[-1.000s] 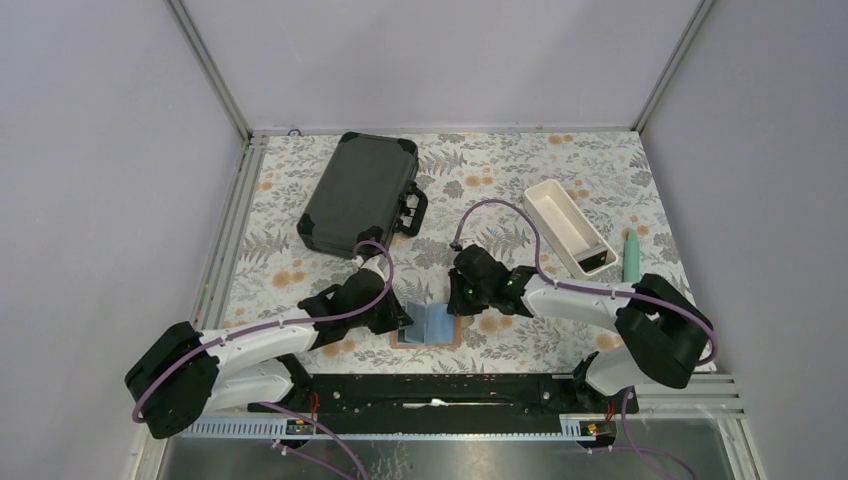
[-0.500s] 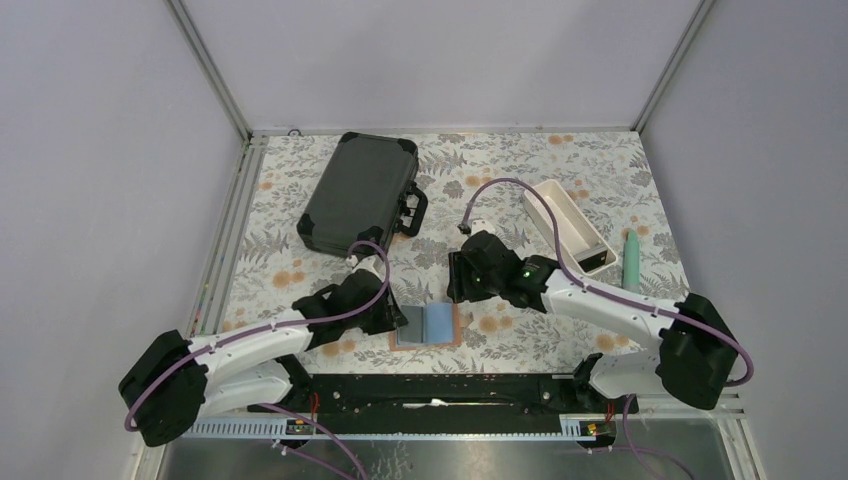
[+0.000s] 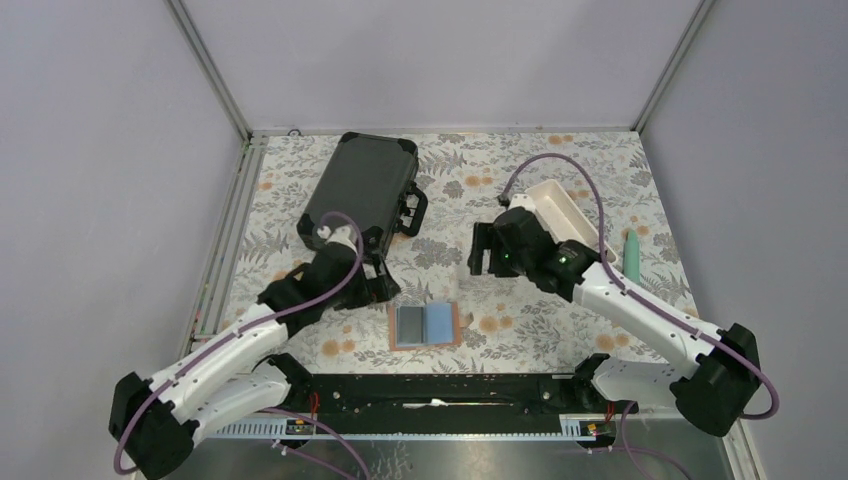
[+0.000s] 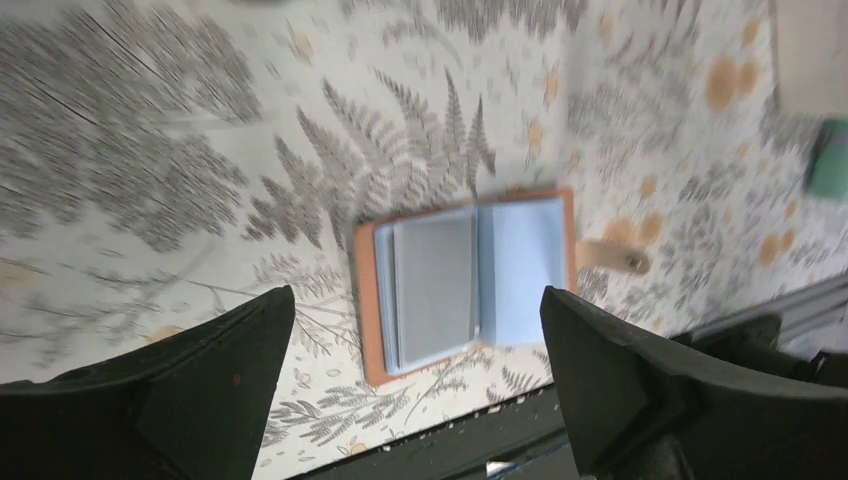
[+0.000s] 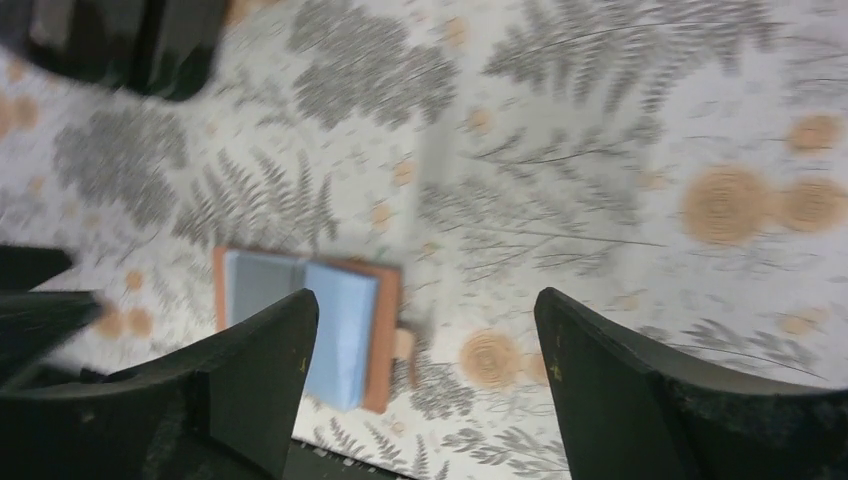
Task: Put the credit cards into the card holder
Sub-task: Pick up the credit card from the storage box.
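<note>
The card holder (image 3: 441,323) lies open and flat on the flowered cloth near the front edge, tan outside and pale blue inside, its strap (image 4: 610,258) pointing right. A grey credit card (image 3: 410,322) sits in its left half and shows up close in the left wrist view (image 4: 435,290). My left gripper (image 3: 380,287) hangs open up and to the left of the holder, touching nothing. My right gripper (image 3: 478,256) is open too, up and to the right, with nothing between its fingers. The right wrist view shows the holder (image 5: 345,320) blurred below.
A large black hard case (image 3: 358,192) lies at the back left, close behind my left wrist. A long white tray (image 3: 565,225) stands at the back right, with a green object (image 3: 632,257) beside it. The black base rail (image 3: 440,388) runs just in front of the holder.
Both grippers have opened and drawn back from the card holder, the left up and leftward, the right up and rightward. The holder now lies flat open with the card in it.
</note>
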Tool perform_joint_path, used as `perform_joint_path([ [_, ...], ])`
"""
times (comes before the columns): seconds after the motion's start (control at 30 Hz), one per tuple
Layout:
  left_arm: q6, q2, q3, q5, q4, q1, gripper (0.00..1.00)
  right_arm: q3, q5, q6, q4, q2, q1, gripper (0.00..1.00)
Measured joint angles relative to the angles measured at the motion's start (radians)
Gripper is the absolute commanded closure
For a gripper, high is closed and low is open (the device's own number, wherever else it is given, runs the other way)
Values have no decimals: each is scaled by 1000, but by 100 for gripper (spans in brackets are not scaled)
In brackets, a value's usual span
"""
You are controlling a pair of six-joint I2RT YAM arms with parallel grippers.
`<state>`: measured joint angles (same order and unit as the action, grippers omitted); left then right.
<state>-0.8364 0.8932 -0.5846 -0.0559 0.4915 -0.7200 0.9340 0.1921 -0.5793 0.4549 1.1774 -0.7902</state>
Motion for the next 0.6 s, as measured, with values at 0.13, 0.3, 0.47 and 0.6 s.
perform_joint_path([
  [0.13,117,-26,-146,29,100,162,1,22,24,28,64,-18,155,2],
  [0.3,305,-11,-352,65,176,349,1,37,32,66,123,-31,402,9],
  [0.47,432,5,-424,-27,188,454,1,84,31,76,132,48,607,14],
  [0.6,486,8,-375,-97,181,470,1,86,60,70,119,83,714,20],
])
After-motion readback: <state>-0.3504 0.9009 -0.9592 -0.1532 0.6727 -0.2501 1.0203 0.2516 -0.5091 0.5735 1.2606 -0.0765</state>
